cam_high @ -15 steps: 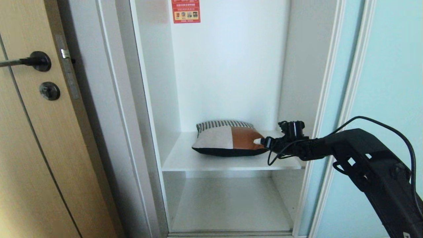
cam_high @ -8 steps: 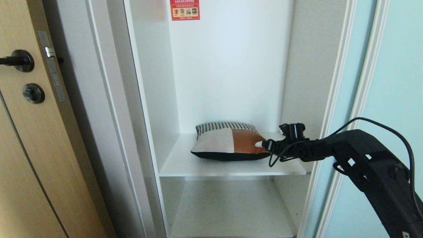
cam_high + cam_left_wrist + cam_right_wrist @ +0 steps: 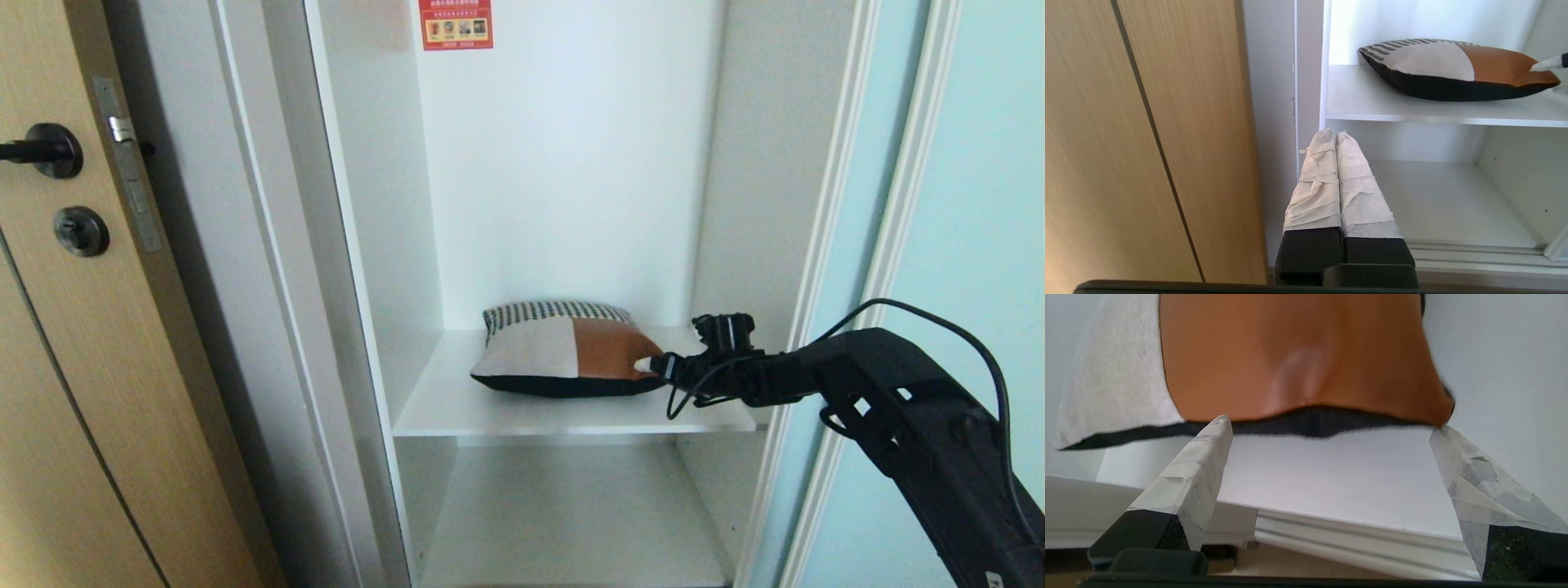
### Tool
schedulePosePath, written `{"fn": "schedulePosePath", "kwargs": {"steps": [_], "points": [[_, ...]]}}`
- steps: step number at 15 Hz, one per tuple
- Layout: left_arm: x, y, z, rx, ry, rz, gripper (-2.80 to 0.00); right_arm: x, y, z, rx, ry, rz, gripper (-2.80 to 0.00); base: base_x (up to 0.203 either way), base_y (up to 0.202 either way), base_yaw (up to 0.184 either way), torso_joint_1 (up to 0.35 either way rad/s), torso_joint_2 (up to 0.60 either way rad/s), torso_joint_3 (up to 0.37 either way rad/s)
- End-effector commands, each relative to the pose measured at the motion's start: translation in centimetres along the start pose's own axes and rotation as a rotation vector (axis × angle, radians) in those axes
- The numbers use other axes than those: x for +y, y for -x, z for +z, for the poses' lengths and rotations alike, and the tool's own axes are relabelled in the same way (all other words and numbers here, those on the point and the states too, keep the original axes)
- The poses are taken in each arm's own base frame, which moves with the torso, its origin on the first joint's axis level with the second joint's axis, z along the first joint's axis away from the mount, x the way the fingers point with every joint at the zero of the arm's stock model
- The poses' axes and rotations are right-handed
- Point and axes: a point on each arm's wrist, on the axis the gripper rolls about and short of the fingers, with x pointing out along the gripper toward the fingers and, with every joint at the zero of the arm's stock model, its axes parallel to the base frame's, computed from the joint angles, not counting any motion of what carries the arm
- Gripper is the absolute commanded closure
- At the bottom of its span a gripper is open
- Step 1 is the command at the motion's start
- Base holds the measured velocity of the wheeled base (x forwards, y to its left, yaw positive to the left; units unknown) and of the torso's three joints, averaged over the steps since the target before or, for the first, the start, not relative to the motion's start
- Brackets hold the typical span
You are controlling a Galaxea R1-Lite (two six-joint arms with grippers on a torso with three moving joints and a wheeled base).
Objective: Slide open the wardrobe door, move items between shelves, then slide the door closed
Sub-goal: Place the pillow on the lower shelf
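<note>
The sliding wardrobe door [image 3: 963,245], a pale aqua frosted panel, is seen pushed aside to the right, so the narrow white compartment stands open and the opening step can be judged done. Over the last second the whole head view has shifted, the wooden door [image 3: 49,327] with its black lever handle [image 3: 37,151] being carried toward the left edge; this is read as a move of the camera, not of the things. Against the item itself, little has changed: the right gripper [image 3: 653,365] was already at the near right corner of the cushion [image 3: 563,359] a second ago and is found there now, perhaps a shade lower. What the task calls the items is shown as a single patchwork cushion, with grey-white and tan-brown panels, a black-and-white woven strip at the back and a black underside, lying on the upper shelf [image 3: 522,412]. In the right wrist view the right gripper's taped fingers [image 3: 1200,465] are spread wide, one to each side of the cushion's brown corner, with nothing clamped between them. The grasp is therefore judged not yet made, and a closing on that corner seems to be what is called for next. The lower shelf [image 3: 571,523] would be the likely place for it. The left gripper [image 3: 1336,139] is parked low beside the wardrobe frame, its taped fingers pressed together on nothing.
</note>
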Motion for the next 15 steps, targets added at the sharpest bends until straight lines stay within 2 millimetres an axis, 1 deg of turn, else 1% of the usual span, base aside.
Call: {"fn": "schedulePosePath", "kwargs": {"steps": [1,5,9,12,15], "points": [[0.0,0.0,0.0,0.002,0.000,0.001,0.00,-0.6,-0.8,-0.7,-0.015,0.005,0.009,-2.80,0.000,0.000,0.000,0.000,0.00,0.000],[0.0,0.0,0.0,0.002,0.000,0.001,0.00,-0.6,-0.8,0.0,-0.079,0.035,0.041,-2.80,0.000,0.000,0.000,0.000,0.00,0.000],[0.0,0.0,0.0,0.001,0.000,0.001,0.00,-1.1,-1.5,-0.5,-0.144,0.104,0.017,-2.80,0.000,0.000,0.000,0.000,0.00,0.000],[0.0,0.0,0.0,0.002,0.000,0.001,0.00,-1.5,-1.9,-1.1,-0.123,0.104,0.010,-2.80,0.000,0.000,0.000,0.000,0.00,0.000],[0.0,0.0,0.0,0.002,0.000,0.001,0.00,-1.5,-1.9,-1.2,-0.121,0.103,0.008,-2.80,0.000,0.000,0.000,0.000,0.00,0.000]]}}
